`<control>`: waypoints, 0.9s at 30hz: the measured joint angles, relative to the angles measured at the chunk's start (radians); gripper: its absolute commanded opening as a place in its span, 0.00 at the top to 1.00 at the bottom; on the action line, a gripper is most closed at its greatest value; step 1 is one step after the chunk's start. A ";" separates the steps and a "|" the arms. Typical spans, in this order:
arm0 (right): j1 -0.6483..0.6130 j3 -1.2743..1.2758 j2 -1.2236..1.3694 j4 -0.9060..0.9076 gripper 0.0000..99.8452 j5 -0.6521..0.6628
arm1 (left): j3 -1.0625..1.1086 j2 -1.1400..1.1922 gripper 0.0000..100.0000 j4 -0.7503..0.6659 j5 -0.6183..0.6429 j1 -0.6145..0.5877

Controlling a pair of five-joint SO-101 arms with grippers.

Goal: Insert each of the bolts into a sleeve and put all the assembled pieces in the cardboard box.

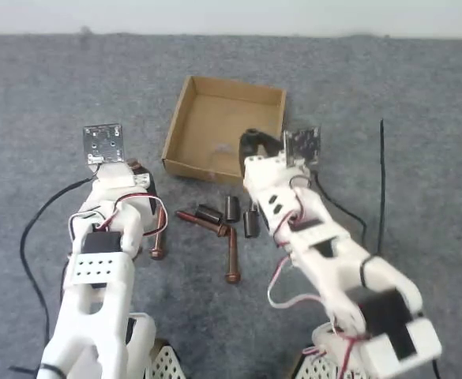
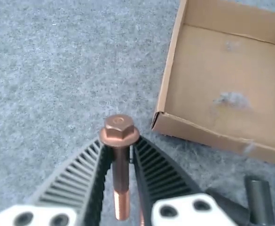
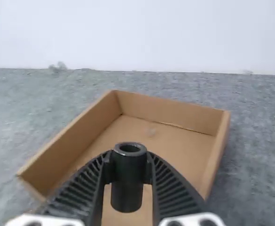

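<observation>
1. Copper showed between the ribbed jaws of the left gripper [image 2: 120,147]. They were clamped on the shank of one bolt [image 2: 120,131], head outward, over the grey mat [image 1: 373,79] just beside the cardboard box [image 1: 223,126].
2. The right gripper [image 3: 128,160] was closed around one black sleeve [image 3: 128,188], bore upward, at the box's near wall.
3. By my judgement the task had barely begun: the box was empty, no assembled piece showed, and every insertion remained.
4. Four bolts: one held, three loose bolts [image 1: 232,253] between the arms.
5. Four sleeves, as far as I could count: one held, three loose sleeves [image 1: 251,223] near those bolts. One lay against a bolt; whether joined, I could not tell.
</observation>
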 measured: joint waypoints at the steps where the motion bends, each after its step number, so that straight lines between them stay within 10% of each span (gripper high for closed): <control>1: -0.012 0.025 -0.021 0.000 0.99 0.000 | 0.000 0.000 0.99 0.000 0.000 0.000; 27: -0.140 0.526 -0.170 -0.612 0.99 0.195 | 0.000 0.000 0.99 0.000 0.000 0.000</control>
